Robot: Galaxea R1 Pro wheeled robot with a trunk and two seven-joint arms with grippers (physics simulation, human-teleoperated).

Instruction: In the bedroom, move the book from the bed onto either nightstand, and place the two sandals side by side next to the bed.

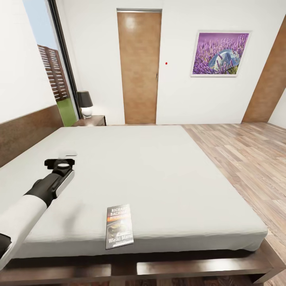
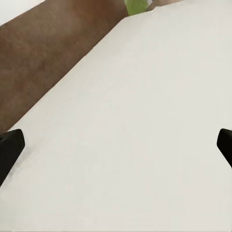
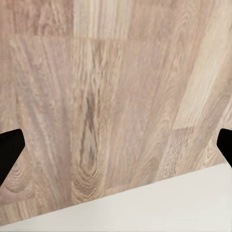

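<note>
The book (image 1: 119, 226), lettered "Wielki Marsz", lies on the bed (image 1: 159, 174) at its near side edge. Wood-plank floor (image 1: 246, 155) alongside. Both the left gripper (image 2: 116, 145) and right gripper (image 3: 116, 150) are spread wide, empty.

Bed (image 1: 159, 167) frame's near edge cropped

Book (image 1: 119, 226) on bed's (image 1: 159, 167) near edge, nightstand (image 1: 92, 120) behind

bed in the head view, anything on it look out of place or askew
Only the book: it lies flat, slightly askew, at the near side edge of the otherwise bare bed, far from the nightstand. The left gripper hovers open over the mattress. Nothing looks damaged.
</note>
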